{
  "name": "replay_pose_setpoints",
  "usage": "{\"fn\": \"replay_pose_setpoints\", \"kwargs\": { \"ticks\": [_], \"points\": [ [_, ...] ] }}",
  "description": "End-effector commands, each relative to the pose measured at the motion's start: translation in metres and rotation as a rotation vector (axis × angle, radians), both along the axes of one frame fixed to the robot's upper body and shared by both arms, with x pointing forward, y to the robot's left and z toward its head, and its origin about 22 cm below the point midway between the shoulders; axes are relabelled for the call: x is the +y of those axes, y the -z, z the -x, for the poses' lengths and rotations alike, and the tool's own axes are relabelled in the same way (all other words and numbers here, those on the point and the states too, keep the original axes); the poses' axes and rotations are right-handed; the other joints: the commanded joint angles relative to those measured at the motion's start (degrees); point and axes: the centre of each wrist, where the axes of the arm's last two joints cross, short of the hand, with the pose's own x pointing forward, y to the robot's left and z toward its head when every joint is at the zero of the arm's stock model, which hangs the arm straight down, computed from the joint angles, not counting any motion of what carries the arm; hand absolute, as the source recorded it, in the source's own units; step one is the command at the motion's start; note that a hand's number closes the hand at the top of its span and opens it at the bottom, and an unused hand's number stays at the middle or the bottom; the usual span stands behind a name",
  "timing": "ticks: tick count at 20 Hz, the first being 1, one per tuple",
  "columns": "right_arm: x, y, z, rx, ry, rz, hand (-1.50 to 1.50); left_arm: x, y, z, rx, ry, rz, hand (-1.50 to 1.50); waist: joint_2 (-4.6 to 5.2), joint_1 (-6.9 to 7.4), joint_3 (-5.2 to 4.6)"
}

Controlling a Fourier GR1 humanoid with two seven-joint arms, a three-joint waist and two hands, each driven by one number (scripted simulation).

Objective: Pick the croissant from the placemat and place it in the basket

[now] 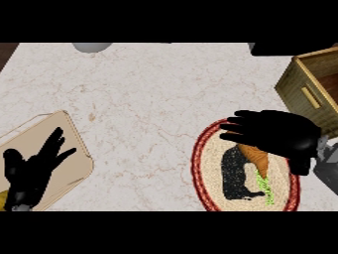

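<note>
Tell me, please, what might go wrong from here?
The basket has tall walls, and a low carry could clip its rim.

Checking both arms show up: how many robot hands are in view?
2. The left robot hand rests open over the cutting board at lower left; the right robot hand curls over the placemat at right.

We look down on a pale marbled counter [142, 94]; a round woven placemat [209, 191] with a red rim lies at lower right, a tan board [67, 134] at lower left (cut by the edge); a wooden basket [310, 84] stands upper right.
</note>
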Motion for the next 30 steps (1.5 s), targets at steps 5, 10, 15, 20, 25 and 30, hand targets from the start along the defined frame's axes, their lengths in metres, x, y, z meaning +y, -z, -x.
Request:
{"fn": "replay_pose_setpoints", "kwargs": {
  "ticks": [5,10,15,20,25,30],
  "points": [
    [-0.014,0.018,-0.005,0.005,-0.014,-0.013,-1.50,0.006,0.025,0.018,0.181,-0.004,0.010,0.00,0.64,-0.24,-1.19],
    [0.012,0.043,-0.013,-0.026,0.004,0.051,-1.50,-0.010,0.024,0.013,0.170,0.007,0.003,0.00,0.75,0.32,-1.19],
    [0.004,0.053,-0.011,-0.026,0.021,0.127,-1.50,-0.002,0.032,0.016,0.172,-0.004,0.022,0.00,0.68,-0.23,-1.23],
    [0.005,0.077,-0.013,-0.013,0.018,0.114,-1.50,-0.023,0.030,0.018,0.156,0.006,0.020,0.00,0.73,0.07,-1.18],
    [0.000,0.070,-0.020,-0.032,0.024,0.094,-1.50,-0.016,0.032,0.024,0.187,0.003,0.023,0.00,0.69,0.03,-1.19],
    [-0.008,0.079,-0.010,-0.009,0.017,0.106,-1.50,-0.009,0.023,0.023,0.183,0.001,0.019,0.00,0.47,-0.42,-1.19]
  ]
}}
